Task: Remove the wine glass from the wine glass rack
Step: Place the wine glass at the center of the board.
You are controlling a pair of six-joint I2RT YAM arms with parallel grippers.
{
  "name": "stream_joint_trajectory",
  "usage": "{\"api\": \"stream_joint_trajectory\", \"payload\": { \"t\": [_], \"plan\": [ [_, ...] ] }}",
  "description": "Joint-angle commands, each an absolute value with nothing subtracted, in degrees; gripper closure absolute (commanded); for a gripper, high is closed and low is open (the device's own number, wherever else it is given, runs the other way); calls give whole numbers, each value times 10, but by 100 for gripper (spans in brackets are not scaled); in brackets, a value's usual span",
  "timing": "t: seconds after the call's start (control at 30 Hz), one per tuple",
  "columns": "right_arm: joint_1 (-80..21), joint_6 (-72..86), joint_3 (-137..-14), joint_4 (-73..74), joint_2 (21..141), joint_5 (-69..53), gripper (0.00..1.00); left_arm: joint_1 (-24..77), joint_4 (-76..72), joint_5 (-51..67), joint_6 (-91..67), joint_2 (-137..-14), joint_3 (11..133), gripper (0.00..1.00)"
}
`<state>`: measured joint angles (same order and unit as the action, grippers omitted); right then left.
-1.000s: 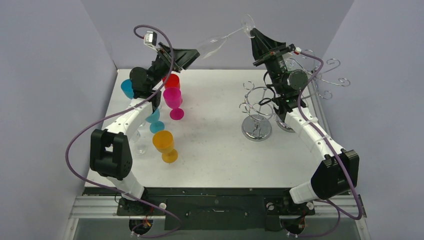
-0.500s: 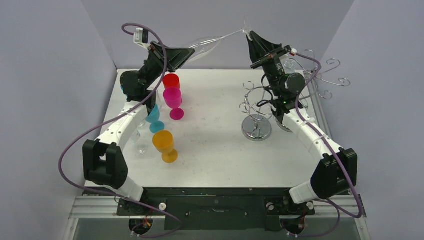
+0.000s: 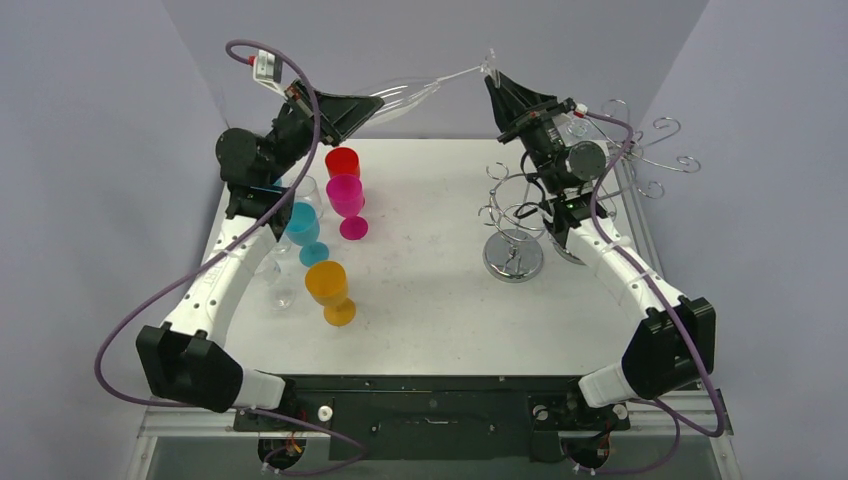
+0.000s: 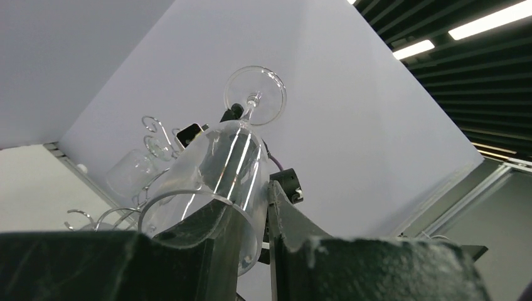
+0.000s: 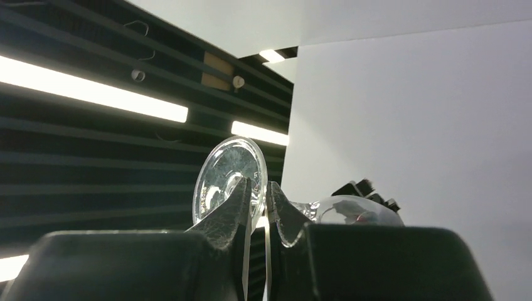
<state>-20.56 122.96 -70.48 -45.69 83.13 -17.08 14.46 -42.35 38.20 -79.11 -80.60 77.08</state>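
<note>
Fingers [image 4: 213, 248] of the left gripper [image 3: 372, 102] pinch the rim wall of the wine glass [image 3: 410, 93], one finger inside the bowl and one outside, while the right gripper [image 3: 494, 82] is clamped on the edge of the round foot. Clear and long-bowled, the glass lies almost level in the air above the far edge of the worktop [image 3: 430, 300], bowl toward the left, foot toward the right, well apart from the wine glass rack [image 3: 513, 250] standing near the right edge. Red [image 3: 342, 162], pink [image 3: 346, 195], teal [image 3: 303, 225] and orange [image 3: 327, 283] goblets stand along the left side. Between them and the rack runs a broad bare stretch of worktop down to the near edge.
</note>
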Motion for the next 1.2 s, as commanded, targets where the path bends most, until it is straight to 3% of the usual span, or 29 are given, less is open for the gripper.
{"api": "stream_joint_trajectory", "payload": {
  "t": [0.0,0.17,0.43,0.63,0.87,1.17],
  "plan": [
    [-213,1214,-745,-395,799,-221,100,159,-198,380,-655,-769,833,100],
    [-209,1119,-777,-282,778,-221,87,159,-26,330,-555,-747,896,100],
    [-206,1011,-801,-185,761,-211,49,159,80,283,-508,-745,958,100],
    [-192,890,-837,-25,736,-178,32,159,151,240,-463,-749,1011,100],
    [-177,728,-927,139,722,-157,26,165,285,193,-406,-783,1077,100],
    [-169,523,-1075,367,734,-68,25,258,548,24,-271,-892,1214,100]
  ]
}}
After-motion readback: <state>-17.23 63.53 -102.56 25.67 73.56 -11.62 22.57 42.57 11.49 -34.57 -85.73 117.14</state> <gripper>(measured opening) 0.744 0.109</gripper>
